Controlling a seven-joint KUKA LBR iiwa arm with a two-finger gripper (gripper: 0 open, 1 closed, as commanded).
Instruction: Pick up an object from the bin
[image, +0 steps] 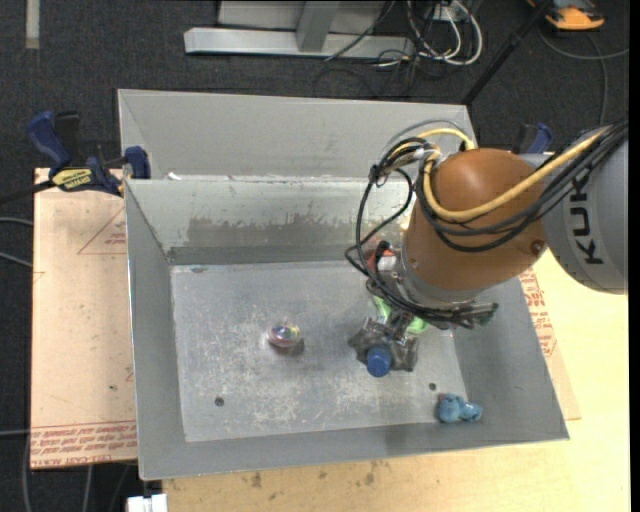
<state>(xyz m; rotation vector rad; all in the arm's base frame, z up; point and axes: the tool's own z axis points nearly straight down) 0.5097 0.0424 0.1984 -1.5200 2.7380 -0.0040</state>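
Light blue lump sits near the bin's front wall, lower right of frame. Up from it, the gripper is low over the floor with a small dark blue round thing right at its tip, mid-right. Can't tell if it's clamped on it or loose. Round like that, I'd guess it squirts out sideways if gripped off-centre.

Dark carpet floor well up & view-left of the hand, grey metal stand base w/ tangle of cables on floor far above hand in view, pale wood surface to hand's lower view-right, even light
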